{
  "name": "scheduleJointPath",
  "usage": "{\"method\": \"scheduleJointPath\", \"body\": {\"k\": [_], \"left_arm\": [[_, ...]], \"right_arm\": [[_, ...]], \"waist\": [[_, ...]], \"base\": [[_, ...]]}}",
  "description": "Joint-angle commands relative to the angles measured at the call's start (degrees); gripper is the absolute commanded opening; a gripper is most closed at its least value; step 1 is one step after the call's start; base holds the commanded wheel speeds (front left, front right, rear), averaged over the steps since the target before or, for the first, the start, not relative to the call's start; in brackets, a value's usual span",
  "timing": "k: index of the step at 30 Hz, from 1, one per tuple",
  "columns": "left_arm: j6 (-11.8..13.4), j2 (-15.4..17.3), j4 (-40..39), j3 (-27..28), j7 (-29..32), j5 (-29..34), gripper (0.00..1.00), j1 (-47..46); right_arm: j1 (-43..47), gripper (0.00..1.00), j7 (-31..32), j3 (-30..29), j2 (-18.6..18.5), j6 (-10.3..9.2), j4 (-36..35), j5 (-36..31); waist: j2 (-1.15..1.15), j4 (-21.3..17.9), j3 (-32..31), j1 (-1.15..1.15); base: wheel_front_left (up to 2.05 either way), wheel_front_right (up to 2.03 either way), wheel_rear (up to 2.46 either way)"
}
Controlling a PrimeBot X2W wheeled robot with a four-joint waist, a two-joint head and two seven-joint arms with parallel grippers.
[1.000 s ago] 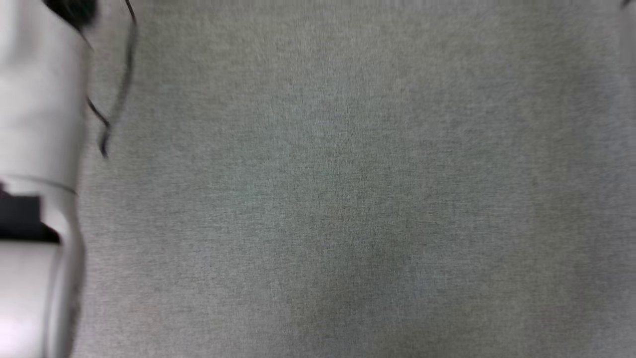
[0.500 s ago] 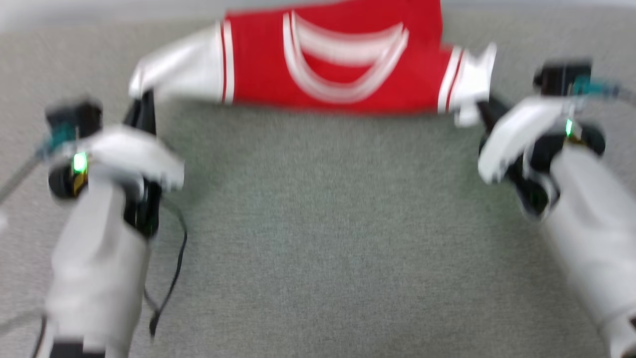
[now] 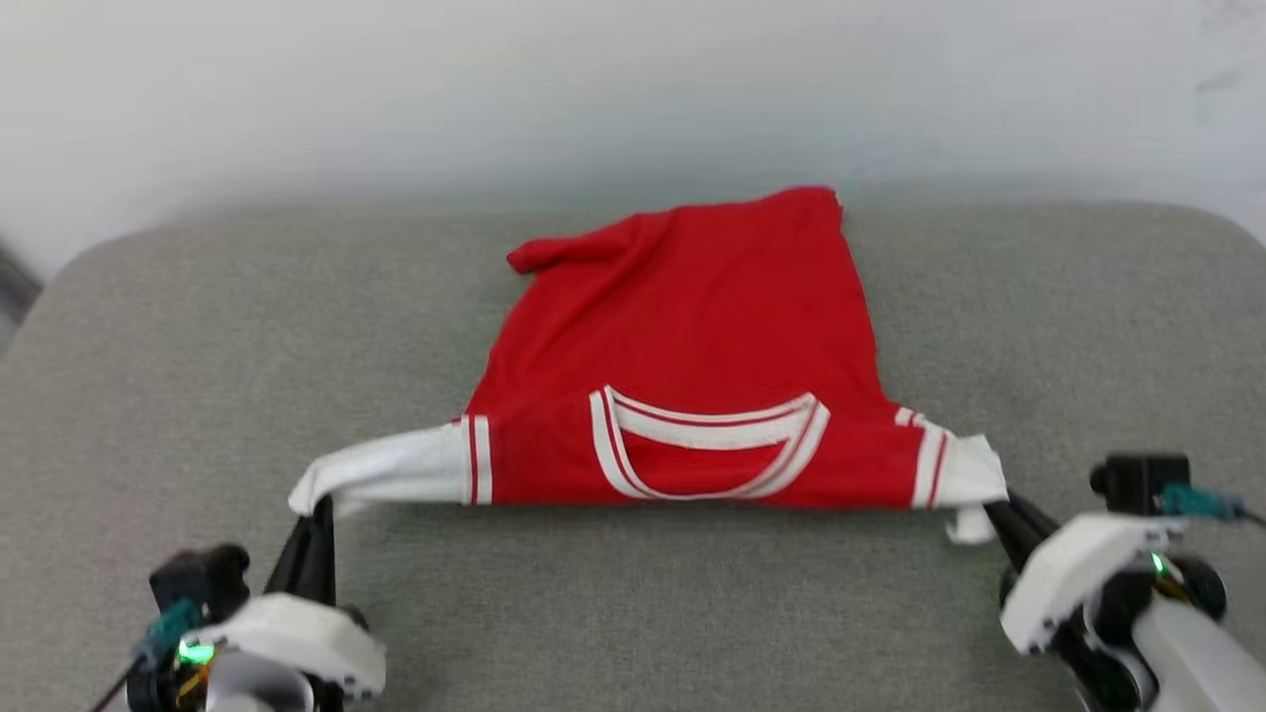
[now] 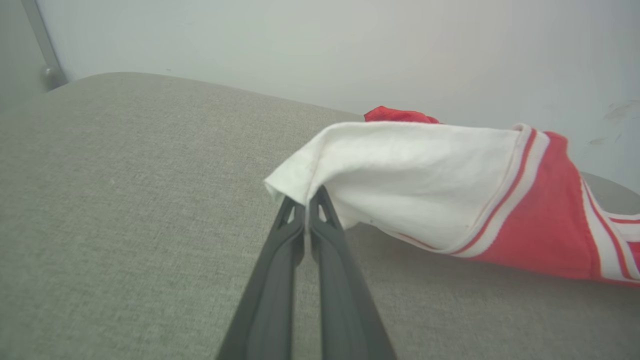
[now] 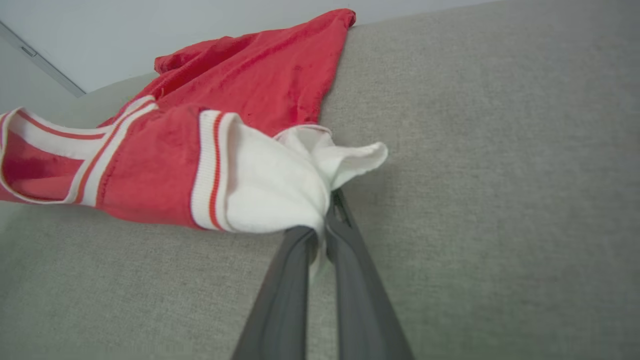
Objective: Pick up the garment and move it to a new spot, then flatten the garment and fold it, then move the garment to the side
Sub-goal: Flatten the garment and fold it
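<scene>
Head view, left to right: my left gripper (image 3: pixel 319 509), at 7 o'clock, is clamped on the tip of the white left sleeve (image 3: pixel 381 473). The shirt (image 3: pixel 692 326) is stretched between both grips, collar edge toward me. Its hem trails over the cushion (image 3: pixel 178 346) toward 12, and the far corner reaches the back edge by the wall (image 3: pixel 593 89). Bare cushion lies at 9, 6 and 3. My right gripper (image 3: pixel 992 514), at 4, pinches the right sleeve (image 3: pixel 964 473).

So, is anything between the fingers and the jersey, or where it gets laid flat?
Nothing visible. The left gripper and right gripper each pinch a sleeve of the garment, and no other object lies on the grey cushion around it.
</scene>
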Motion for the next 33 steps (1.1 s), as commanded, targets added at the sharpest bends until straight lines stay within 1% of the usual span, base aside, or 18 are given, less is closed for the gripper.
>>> {"method": "scheduleJointPath", "body": {"k": [1, 6, 7, 11, 13, 14, 15, 16, 21, 25, 27, 29, 31, 33], "left_arm": [[0.58, 0.45, -1.35, 0.08, 0.25, 0.4, 0.0, 1.53], [3.65, 0.6, -8.95, -0.32, 3.39, 0.68, 0.0, 11.6], [4.18, 0.82, -10.39, -0.12, 3.78, 0.58, 0.0, 13.16], [6.43, 0.86, -15.31, 0.23, 5.28, 0.69, 0.0, 19.03], [6.9, 0.94, -17.31, 0.08, 5.92, 0.82, 0.0, 20.44], [7.08, 1.06, -18.25, -0.13, 6.12, 1.04, 0.0, 20.92], [7.19, 1.33, -19.03, -0.46, 6.52, 1.51, 0.0, 21.16], [7.08, 1.46, -19.95, -0.95, 6.83, 1.75, 0.0, 21.13], [6.89, 1.64, -23.65, -2.98, 7.82, 3.07, 0.0, 19.92], [7.3, 1.19, -26.48, -4.21, 8.18, 3.9, 0.0, 19.04], [7.44, 0.84, -28.01, -4.8, 8.13, 4.29, 0.0, 18.46], [7.45, 0.55, -29.48, -5.58, 8.11, 4.65, 0.0, 17.77], [7.14, 0.18, -30.75, -6.46, 8.04, 5.2, 0.0, 16.32], [6.66, -0.15, -31.71, -7.54, 7.73, 5.67, 0.0, 14.62]], "right_arm": [[2.15, 0.0, -0.23, -0.82, -0.45, -0.04, -0.88, 0.07], [13.42, 0.0, 0.15, -6.18, -1.45, -0.05, -6.44, -2.18], [15.57, 0.0, 0.55, -7.35, -1.22, -0.05, -7.64, -2.43], [24.39, 0.0, 2.59, -13.19, 0.02, -0.07, -12.67, -6.98], [27.79, 0.0, 4.81, -15.63, 1.02, -0.07, -15.64, -10.01], [29.28, 0.29, 6.43, -16.59, 1.62, -0.06, -17.26, -11.35], [30.27, 0.97, 7.71, -17.7, 1.9, -0.06, -19.02, -12.71], [30.98, 1.0, 9.07, -18.81, 2.22, -0.06, -21.05, -13.86], [32.83, 1.0, 15.06, -24.21, 3.83, -0.04, -30.36, -17.39], [28.82, 1.0, 18.07, -30.19, 5.08, -0.04, -34.22, -16.96], [25.06, 1.0, 18.92, -33.38, 5.77, -0.04, -33.34, -16.22], [20.74, 1.0, 19.25, -35.98, 6.07, -0.04, -31.04, -16.17], [14.0, 1.0, 20.32, -38.01, 5.58, -0.03, -27.04, -15.86], [7.81, 1.0, 21.82, -38.81, 4.51, -0.03, -22.9, -16.42]], "waist": [[0.0, 0.73, -1.03, 0.02], [0.0, 1.29, -3.18, 0.02], [0.0, 1.39, -3.33, 0.02], [0.0, 1.8, -3.78, 0.02], [0.0, 2.04, -3.83, 0.02], [0.0, 2.2, -3.8, 0.02], [0.0, 2.37, -3.71, 0.02], [0.0, 2.59, -3.61, 0.02], [0.0, 3.92, -3.1, 0.02], [0.0, 5.26, -2.13, 0.02], [0.0, 6.08, -0.86, 0.02], [0.0, 6.99, 0.87, 0.02], [0.0, 8.38, 3.05, 0.02], [0.0, 10.12, 5.77, 0.02]], "base": [[0.0, 0.0, 0.0], [0.0, 0.0, 0.0], [0.0, 0.0, 0.0], [0.0, 0.0, 0.0], [0.0, 0.0, 0.0], [0.0, 0.0, 0.0], [0.0, 0.0, 0.0], [0.0, 0.0, 0.0], [0.0, 0.0, 0.0], [0.0, 0.0, 0.0], [0.0, 0.0, 0.0], [0.0, 0.0, 0.0], [0.0, 0.0, 0.0], [0.0, 0.0, 0.0]]}}
